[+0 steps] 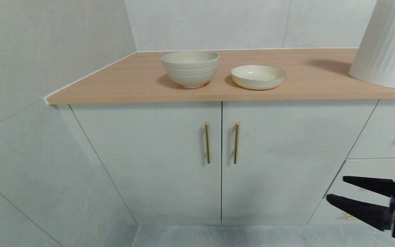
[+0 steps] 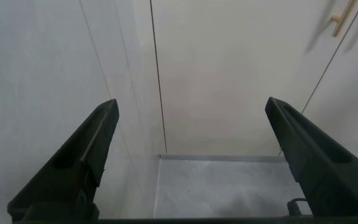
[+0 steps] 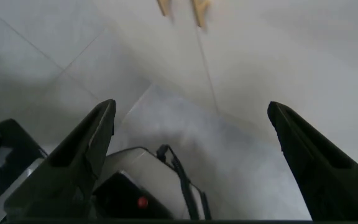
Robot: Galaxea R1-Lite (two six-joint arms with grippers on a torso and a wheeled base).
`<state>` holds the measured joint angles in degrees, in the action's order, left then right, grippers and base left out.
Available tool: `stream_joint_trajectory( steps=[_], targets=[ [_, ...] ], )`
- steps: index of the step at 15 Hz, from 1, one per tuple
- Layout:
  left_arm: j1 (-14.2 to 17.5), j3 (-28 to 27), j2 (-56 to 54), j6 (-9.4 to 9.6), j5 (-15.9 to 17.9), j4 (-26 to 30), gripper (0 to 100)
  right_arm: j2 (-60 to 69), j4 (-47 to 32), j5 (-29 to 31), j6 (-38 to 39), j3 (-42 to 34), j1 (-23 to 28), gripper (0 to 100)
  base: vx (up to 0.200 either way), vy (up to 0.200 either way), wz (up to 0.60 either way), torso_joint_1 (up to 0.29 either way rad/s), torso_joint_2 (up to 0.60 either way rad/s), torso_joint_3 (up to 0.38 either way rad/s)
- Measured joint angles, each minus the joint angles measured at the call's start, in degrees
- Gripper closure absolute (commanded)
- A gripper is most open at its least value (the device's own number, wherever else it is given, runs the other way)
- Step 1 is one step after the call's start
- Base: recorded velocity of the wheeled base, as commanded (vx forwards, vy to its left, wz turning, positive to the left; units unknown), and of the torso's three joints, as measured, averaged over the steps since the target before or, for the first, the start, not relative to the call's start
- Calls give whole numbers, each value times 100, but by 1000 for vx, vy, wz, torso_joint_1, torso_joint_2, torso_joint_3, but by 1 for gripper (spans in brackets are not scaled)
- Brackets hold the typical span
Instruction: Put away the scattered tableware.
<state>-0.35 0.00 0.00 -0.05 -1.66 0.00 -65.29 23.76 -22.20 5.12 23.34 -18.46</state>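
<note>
Two closed doors front the pale cabinet (image 1: pixel 149 161), the largest thing here, which runs from the tiled wall (image 1: pixel 29 85) on the left to a stack of drawer fronts (image 1: pixel 379 133) on the right. It stands on a grey tiled floor (image 1: pixel 218 236).

Above it lies the wooden bench (image 1: pixel 303 85). Its front edge is straight, and its left end is cut at an angle against the wall. A tall white ribbed vessel (image 1: pixel 389 44) stands at the bench's right end, set back from the edge.

The ribbed cream bowl (image 1: pixel 190 68) sits upright left of centre, near the front edge. The shallow cream dish (image 1: pixel 258 77) lies just beside it on the right, the two apart. Bare wood lies open from the bowl to the left corner, and a narrower stretch from the dish to the vessel.

The right pincer (image 1: pixel 335 188) hangs low before the drawer fronts, well below the bench. Its fingers are spread wide, grip nothing and point toward the doors. The left pincer (image 2: pixel 191 106) is likewise spread wide and empty, facing the foot of the cabinet where it meets wall and floor.

A pair of slim brass handles (image 1: pixel 207 142) stands upright, one on each side of the seam between the doors.
</note>
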Motion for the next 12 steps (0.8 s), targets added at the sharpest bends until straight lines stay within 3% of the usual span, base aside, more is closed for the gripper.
stream_joint_trajectory(
  steps=[3,6,10,12],
  targets=[
    [2,0,0,5,0,2,0,-1546,831,162,-6,623,-581,0,0,0,0,0,0,0],
    [0,-2,0,10,0,0,0,-2472,1067,197,-9,1369,-1045,0,0,0,0,0,0,0],
    [2,-2,0,7,2,0,0,-3228,1174,182,150,1843,-1368,0,0,0,0,0,0,0],
    [2,0,0,7,2,0,0,-3473,1726,182,249,1877,-1403,0,0,0,0,0,0,0]
  ],
)
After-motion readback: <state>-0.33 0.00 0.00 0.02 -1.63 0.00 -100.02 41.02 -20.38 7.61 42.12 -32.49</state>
